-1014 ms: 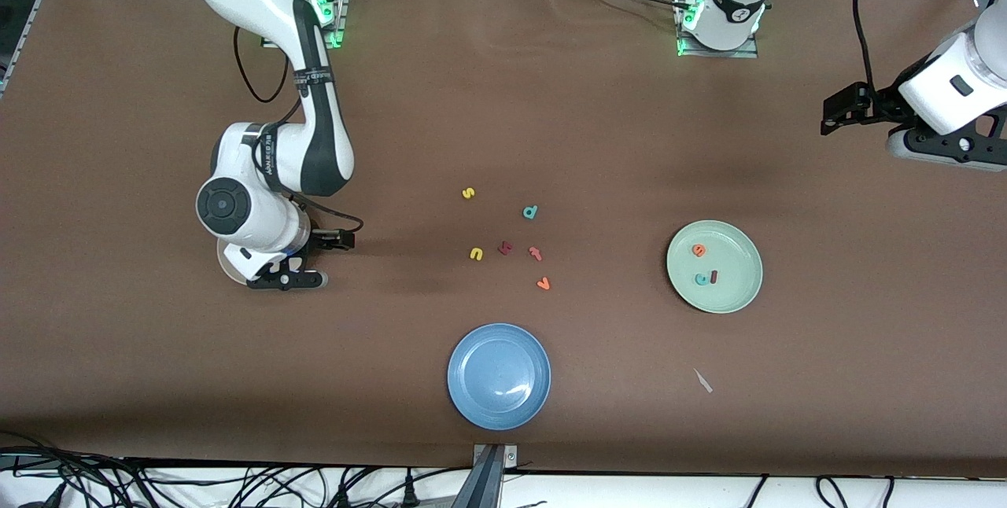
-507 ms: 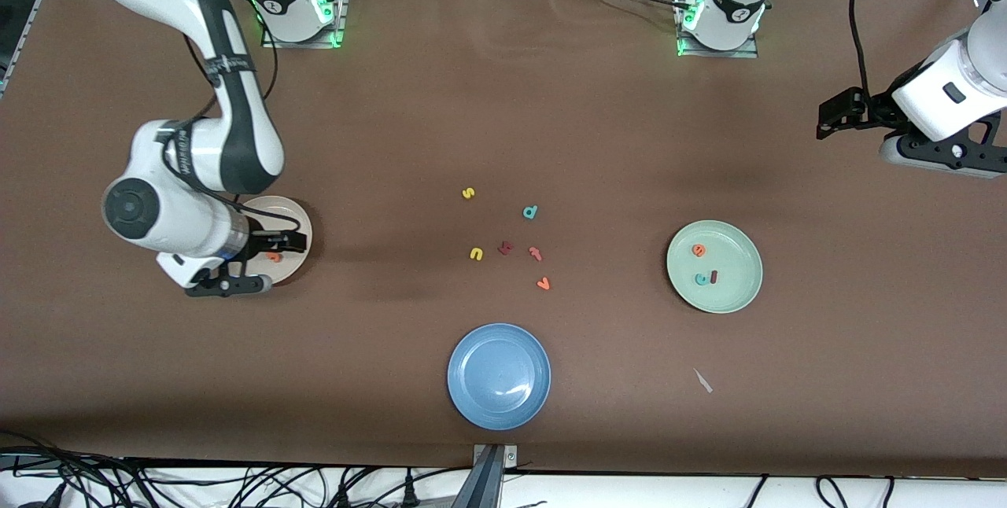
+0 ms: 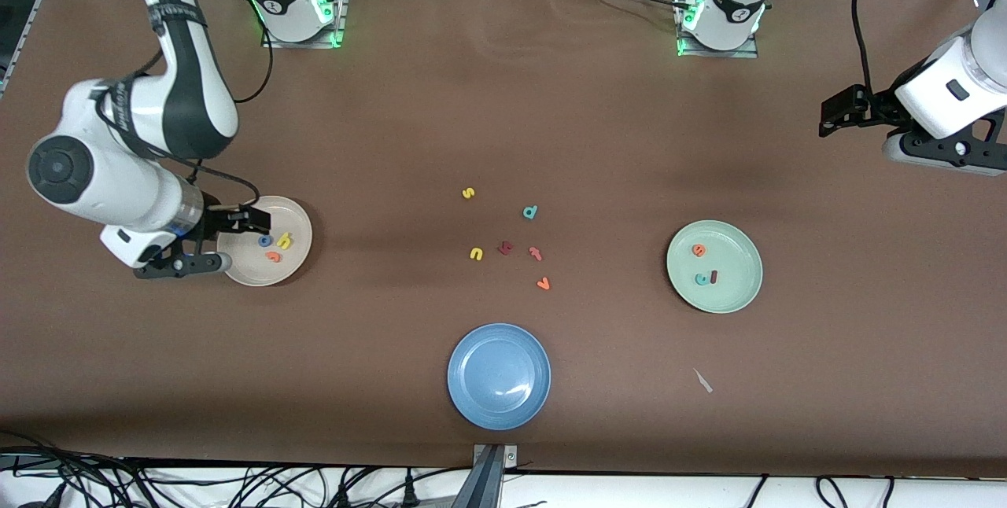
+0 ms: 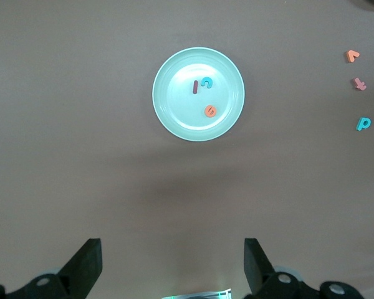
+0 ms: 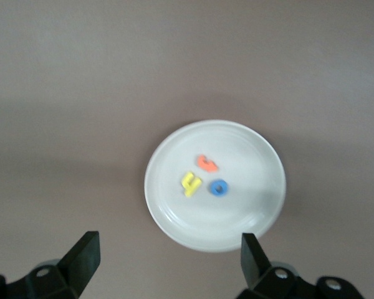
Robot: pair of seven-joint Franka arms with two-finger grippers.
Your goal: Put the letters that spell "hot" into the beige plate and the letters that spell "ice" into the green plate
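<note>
My right gripper [image 3: 182, 255] hung with its jaws spread wide and empty, over the rim of the beige plate [image 3: 295, 264] at the side toward the right arm's end of the bench [image 3: 598, 138]. In that plate lay the yellow "h" [image 3: 284, 240], the blue "o" [image 3: 265, 241] and the orange "t" [image 3: 273, 257], bunched close together near its middle, clear of the rim all round.

My left gripper [image 3: 936, 152] waited up in the air, jaws wide and empty too, over bare bench toward the left arm's end, well apart from the green plate [image 3: 739, 300]. That plate held the orange "e" [image 3: 698, 250], the teal "c" [image 3: 701, 279] and the dark red "i" [image 3: 713, 277], the "c" and "i" just beside each other.

Between the beige plate and the green plate, the leftover letters [image 3: 507, 241] sat scattered in a loose cluster. The blue plate [image 3: 499, 406] lay nearer the front camera than that cluster, close to the bench's edge, with open brown surface around it.
</note>
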